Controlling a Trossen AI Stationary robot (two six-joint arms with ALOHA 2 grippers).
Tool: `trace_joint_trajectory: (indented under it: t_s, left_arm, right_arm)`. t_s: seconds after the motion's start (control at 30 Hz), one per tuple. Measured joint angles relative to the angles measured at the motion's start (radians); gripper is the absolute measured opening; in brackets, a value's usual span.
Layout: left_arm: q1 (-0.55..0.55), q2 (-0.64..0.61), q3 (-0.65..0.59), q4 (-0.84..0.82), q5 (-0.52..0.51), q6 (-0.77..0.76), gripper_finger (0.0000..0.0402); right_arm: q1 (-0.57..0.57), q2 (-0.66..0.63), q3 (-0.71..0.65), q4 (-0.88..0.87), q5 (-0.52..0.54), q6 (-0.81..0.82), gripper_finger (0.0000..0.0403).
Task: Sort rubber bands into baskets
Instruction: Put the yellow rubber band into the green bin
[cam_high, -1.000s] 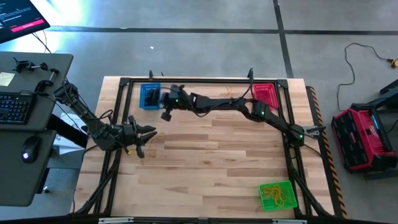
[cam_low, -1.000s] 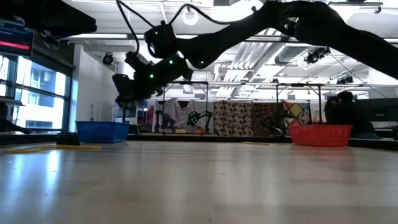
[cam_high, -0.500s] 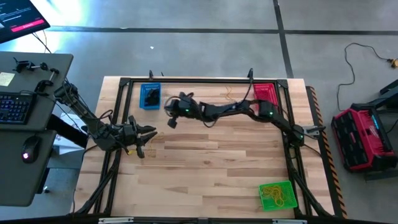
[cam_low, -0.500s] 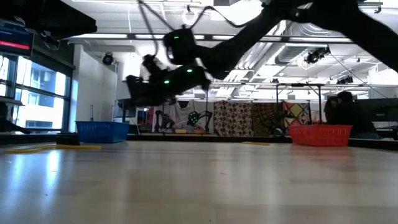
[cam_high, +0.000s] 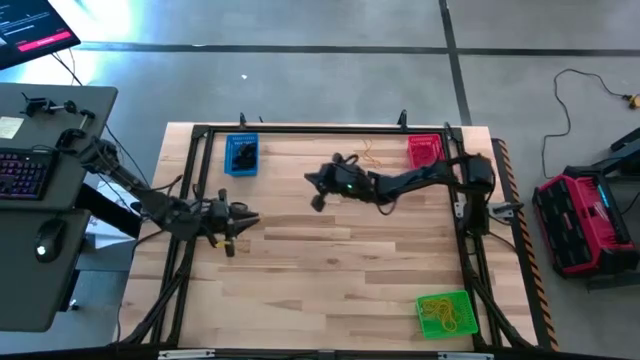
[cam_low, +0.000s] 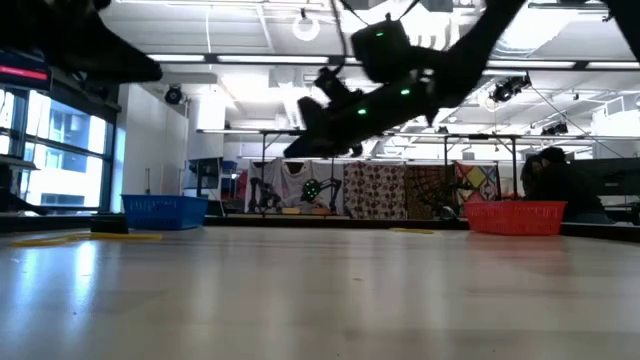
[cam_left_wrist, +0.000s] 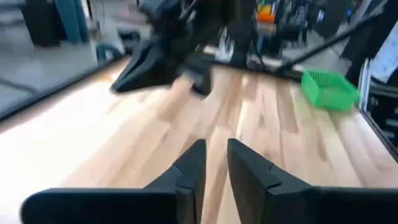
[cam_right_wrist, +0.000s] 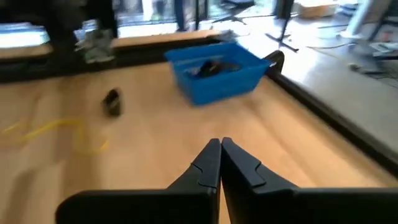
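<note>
the bright green plastic mesh basket (cam_high: 445, 314) stands at the near right corner of the pale wooden worktop (cam_high: 330, 270), with yellow rubber bands (cam_high: 438, 316) lying inside it. at the left edge of the worktop waits the left hand (cam_high: 246, 219); its 2 dark fingers (cam_left_wrist: 189, 171) show a narrow gap between them and grasp nothing. more in the middle, above the wood, hangs the right hand (cam_high: 312, 180); in the right wrist view its fingers (cam_right_wrist: 210, 163) are pressed together at the tips and nothing shows between them. behind it a few yellow-orange rubber bands (cam_high: 372, 152) lie loose on the wood, just beside the red mesh basket (cam_high: 425, 151) at the far right. the blue mesh basket (cam_high: 242, 156) stands at the far left and holds black rubber bands (cam_right_wrist: 211, 66).
</note>
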Motion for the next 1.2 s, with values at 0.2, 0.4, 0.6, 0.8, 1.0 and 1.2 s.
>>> trace_joint_trajectory:
  t_s: [0.2, 0.4, 0.6, 0.8, 1.0, 1.2]
  left_arm:
    - [0.056, 0.042, 0.026, -0.147, 0.158, -0.159, 0.0028]
    - [0.103, 0.120, 0.071, -0.332, 0.286, -0.328, 0.0021]
    - [0.142, 0.214, 0.120, -0.468, 0.344, -0.421, 0.0021]
    - [0.183, 0.314, 0.162, -0.601, 0.470, -0.543, 0.0034]
    - [0.232, 0.426, 0.161, -0.688, 0.501, -0.634, 0.0084]
    - [0.306, 0.511, 0.161, -0.676, 0.465, -0.643, 0.0120]
  right_arm:
    - [0.049, -0.123, -0.166, -0.001, -0.088, 0.026, 0.0000]
    - [0.110, -0.251, -0.302, -0.010, -0.054, 0.043, 0.0000]
    - [0.158, -0.369, -0.395, -0.032, 0.029, 0.045, 0.0000]
    - [0.174, -0.442, -0.430, -0.098, 0.041, 0.046, 0.0000]
    - [0.175, -0.445, -0.429, -0.109, 0.041, 0.042, 0.0000]
    - [0.175, -0.445, -0.429, -0.116, 0.041, 0.041, 0.0000]
